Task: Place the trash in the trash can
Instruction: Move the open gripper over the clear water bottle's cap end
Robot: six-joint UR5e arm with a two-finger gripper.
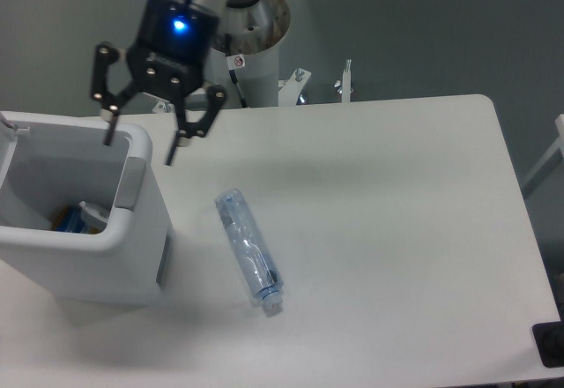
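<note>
Gripper (pixel 141 147) seen spread wide, 2 fingers apart, nothing pinched; blue light lit on its body. Trash can (pixel 132 256) positioned directly beneath and to the camera-left of the gripper, rim corner lying between the fingertips in this view. Some items glimpsed inside the can, kind not determinable. Crushed clear bottle (pixel 248 243) found lying flat on the table (pixel 397 229), below and camera-right of the gripper, well apart, white cap pointing away from it.

You're looking at a robotics lab: a plain white table (pixel 388 229), the arm's white pedestal base (pixel 256 44) bolted at the far edge, and grey floor (pixel 423 26) beyond.
</note>
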